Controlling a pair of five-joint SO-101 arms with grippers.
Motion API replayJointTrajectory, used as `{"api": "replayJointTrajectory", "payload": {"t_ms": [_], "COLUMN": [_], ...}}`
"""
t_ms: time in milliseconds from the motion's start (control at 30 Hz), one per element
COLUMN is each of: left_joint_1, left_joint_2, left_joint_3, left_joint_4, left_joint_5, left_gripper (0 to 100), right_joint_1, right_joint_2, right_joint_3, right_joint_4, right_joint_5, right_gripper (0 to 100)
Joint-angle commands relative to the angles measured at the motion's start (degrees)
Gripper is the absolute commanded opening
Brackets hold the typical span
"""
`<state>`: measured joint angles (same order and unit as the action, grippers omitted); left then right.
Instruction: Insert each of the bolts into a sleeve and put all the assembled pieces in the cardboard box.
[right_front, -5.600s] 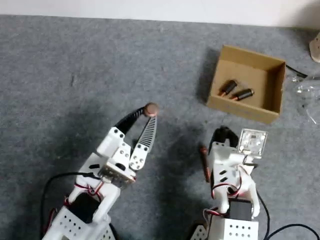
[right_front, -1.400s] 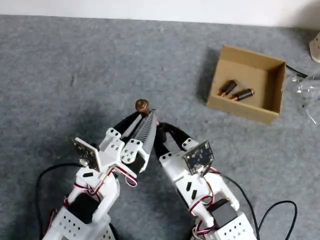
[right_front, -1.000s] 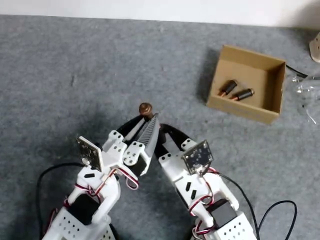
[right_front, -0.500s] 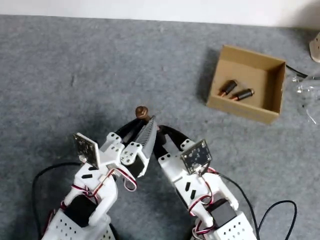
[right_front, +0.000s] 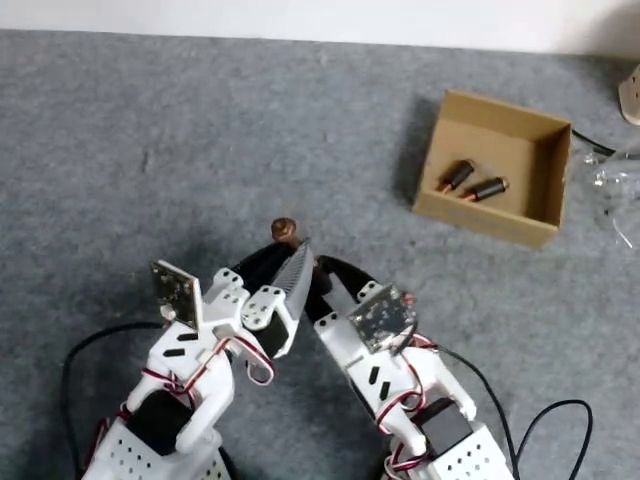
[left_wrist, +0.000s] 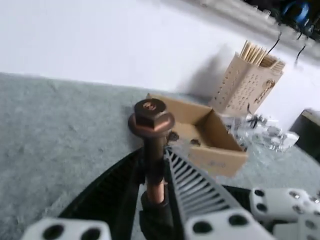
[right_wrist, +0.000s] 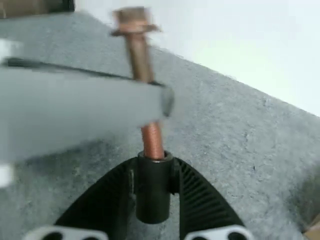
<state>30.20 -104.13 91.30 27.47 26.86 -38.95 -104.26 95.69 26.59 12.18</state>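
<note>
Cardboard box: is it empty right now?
No, a dark piece and a second piece lie side by side inside the cardboard box.

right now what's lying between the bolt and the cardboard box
In the high view that stretch is bare: just grey carpet between the bolt and the cardboard box.

Far right on the bench (right_front: 150, 120): cardboard box (right_front: 480, 222), two assembled pieces (right_front: 457, 176) inside. Well left of it: bolt (left_wrist: 150, 145) upright in left claw (left_wrist: 152, 167), lower end in sleeve (right_wrist: 152, 195), in right claw (right_wrist: 152, 172).
</note>
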Motion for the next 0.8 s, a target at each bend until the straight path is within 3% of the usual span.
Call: {"api": "replayJointTrajectory", "payload": {"t_ms": [0,233,567,767], "left_joint_1": [0.31,0.31,-0.04,-0.04], "left_joint_2": [0.31,1.01,22.64,22.55], "left_joint_3": [-2.07,-1.8,-6.46,-4.09], "left_joint_4": [0.88,0.97,-1.32,-4.13], "left_joint_5": [-1.32,-1.41,-1.58,-1.58], "left_gripper": [1,1,1,1], "right_joint_1": [-1.1,-0.22,0.75,0.75], "right_joint_2": [-0.92,-0.92,-0.92,-0.92], "right_joint_3": [7.25,7.34,7.25,7.25], "right_joint_4": [-0.48,-1.36,-1.36,-1.36], "right_joint_5": [1.58,1.58,1.58,1.67], "right_gripper": [0.4,0.4,0.4,0.4]}}
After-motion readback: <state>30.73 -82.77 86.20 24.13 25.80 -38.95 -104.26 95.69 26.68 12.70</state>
